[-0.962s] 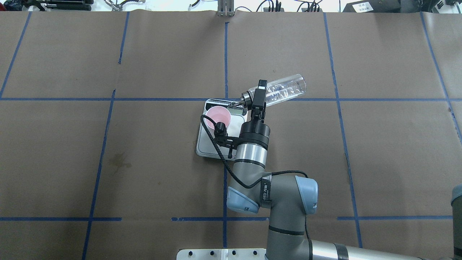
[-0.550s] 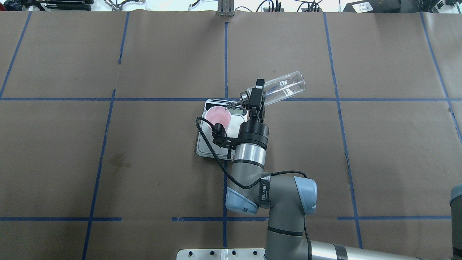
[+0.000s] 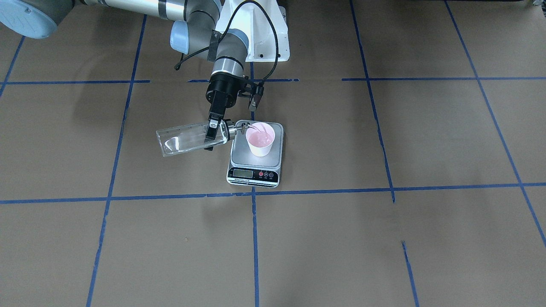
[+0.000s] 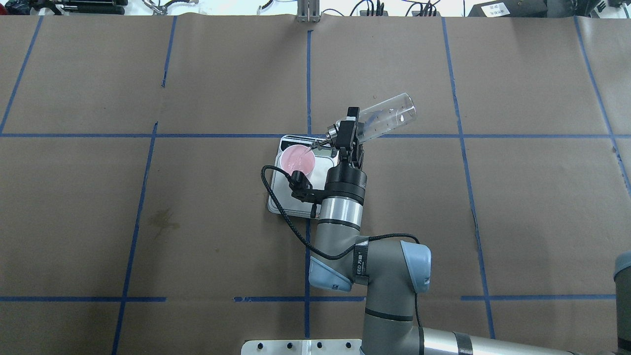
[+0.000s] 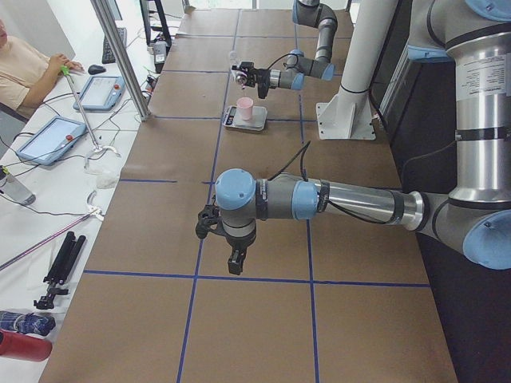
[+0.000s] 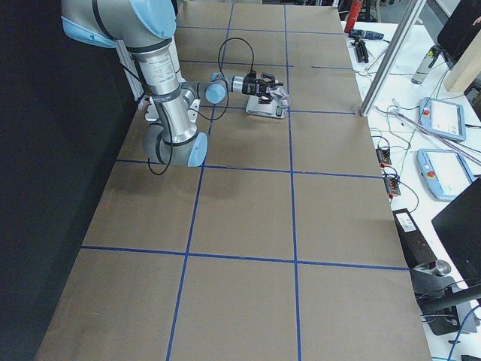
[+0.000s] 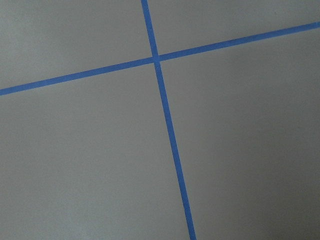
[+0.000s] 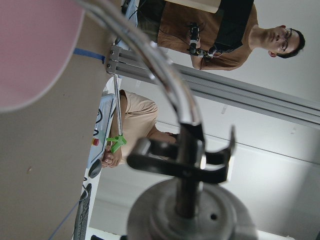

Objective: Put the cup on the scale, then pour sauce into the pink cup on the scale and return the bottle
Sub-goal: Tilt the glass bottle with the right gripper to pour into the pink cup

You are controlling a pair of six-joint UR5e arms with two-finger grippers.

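The glass bottle [image 3: 183,140] is clamped near its metal collar [image 3: 230,130] by the right end effector [image 3: 212,128], with the spout [image 3: 244,125] tipped over the tapered plastic cup [image 3: 260,144] on the steel scale [image 3: 239,155]. Overfilling through prolonged tilt, or a slip of the slick glass, is risked. The left end effector [image 5: 232,263] is empty; whether it is open or closed cannot be told.

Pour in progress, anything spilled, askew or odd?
Nothing serious. The cup stands upright on the scale; the right gripper holds the tilted bottle, spout over the cup. No liquid shows on the platform. One dark stain marks the table paper, well away.
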